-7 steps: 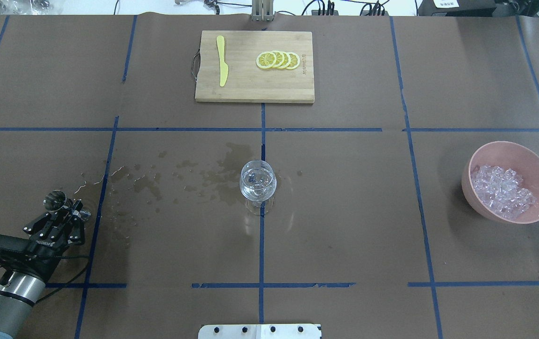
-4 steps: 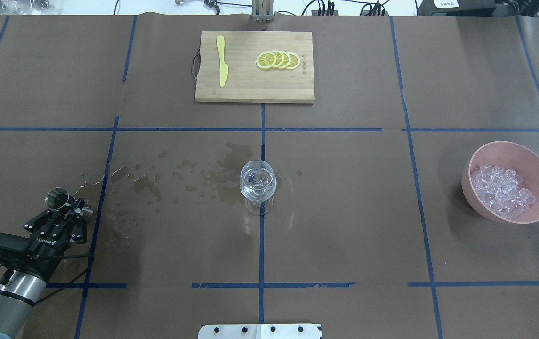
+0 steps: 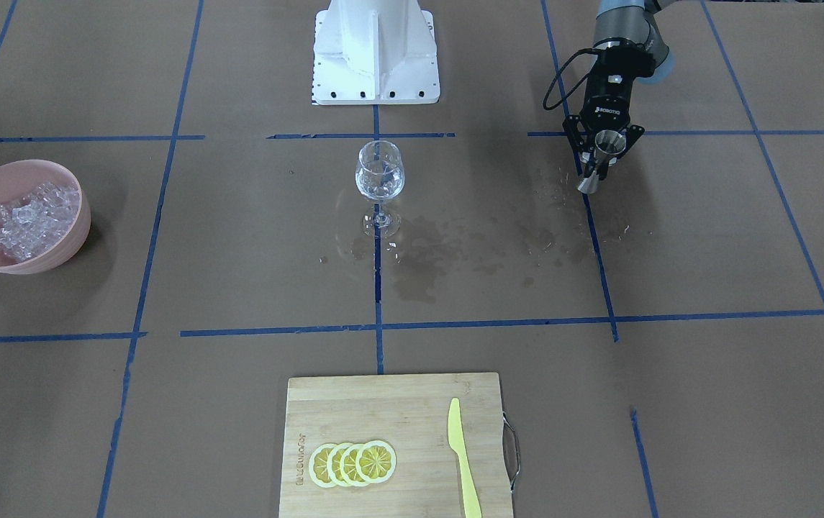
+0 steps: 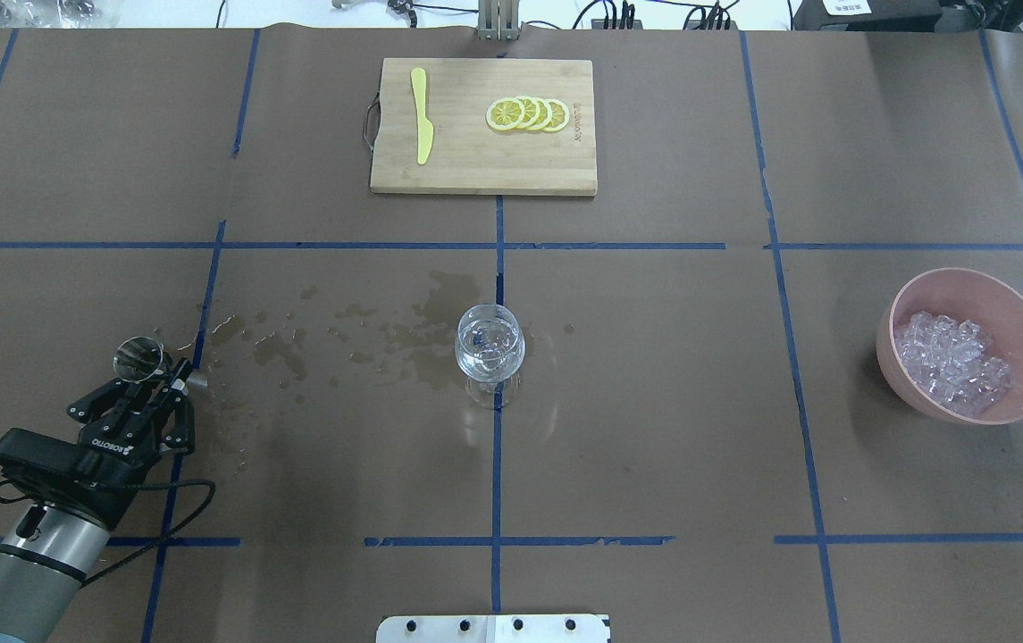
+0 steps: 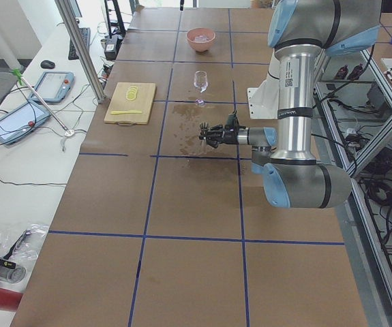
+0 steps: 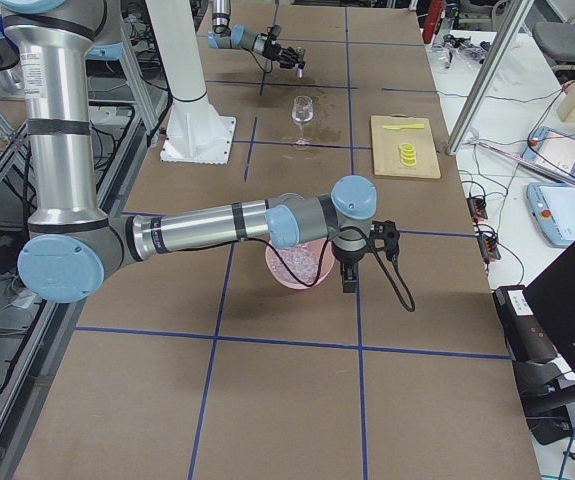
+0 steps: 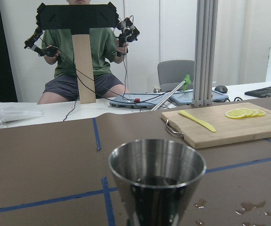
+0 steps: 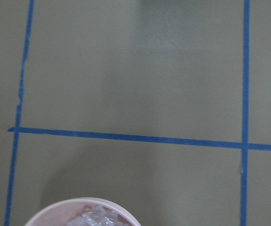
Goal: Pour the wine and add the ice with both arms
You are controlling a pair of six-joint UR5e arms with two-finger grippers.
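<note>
Clamping the steel jigger [image 7: 157, 174] at its pinched waist in the left end effector [image 3: 602, 160], closed on it, mouth up, low over the desk [image 4: 654, 402] at the robot's left, well apart from the stemmed glass [image 4: 490, 344]. Probably lifting the jigger, with the wine [image 4: 490, 350] seemingly sitting in the glass at desk centre, clear and barely showing. Doing this well: lifting steadily, holding the rim level, keeping the grip closed on the waist, avoiding the wet stains [image 4: 422, 335] spreading between jigger and glass. Hovering the right end effector [image 6: 351, 272] just beside the pink bowl [image 4: 1022, 317]; keeping its fingers wide open. Finding the ice [image 4: 953, 362] heaped inside that bowl, at the robot's right.

Handling polished, slippery metal shaped as two cones meeting tip to tip; thin, fragile glass standing on a slim stem; a matte, round-walled bowl; small glassy cubes; absorbent brown paper darkening where wet.
</note>
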